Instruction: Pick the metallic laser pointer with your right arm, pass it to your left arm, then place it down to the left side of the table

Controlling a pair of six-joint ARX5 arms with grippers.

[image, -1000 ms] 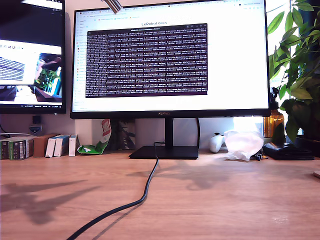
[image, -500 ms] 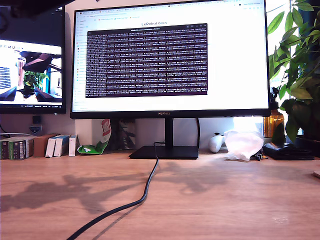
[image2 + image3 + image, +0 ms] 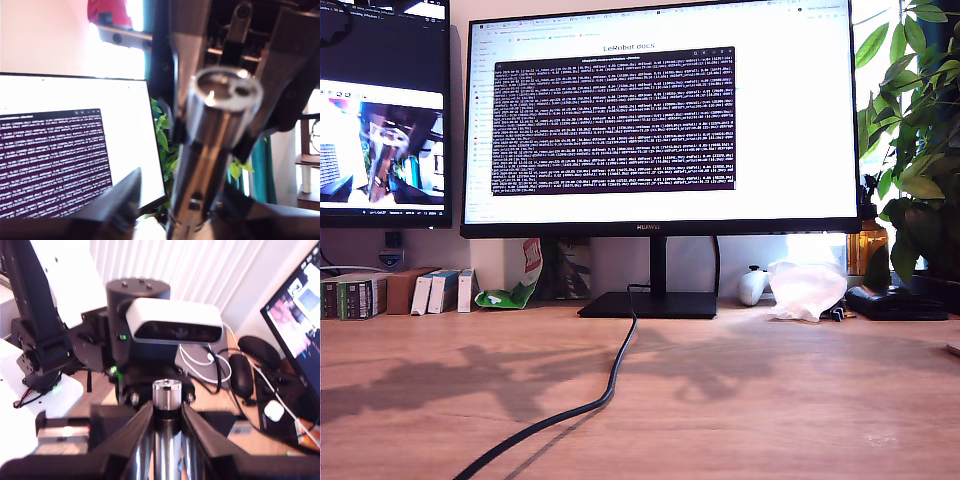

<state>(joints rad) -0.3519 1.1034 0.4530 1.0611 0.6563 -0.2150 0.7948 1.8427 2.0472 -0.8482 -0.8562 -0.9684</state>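
the metallic laser pointer is up in the air, off the table, pinched at once by my first gripper and my second gripper; only a black cable crosses the desk.

The pointer is a shiny silver cylinder with ribbed bands and a wider, round lens end (that end looms blurred in the first wrist view). It is held off the table between both grippers: my first gripper grips its lower body, my second gripper closes its black jaws on either side of the shaft, its flat end cap poking out past the tips.
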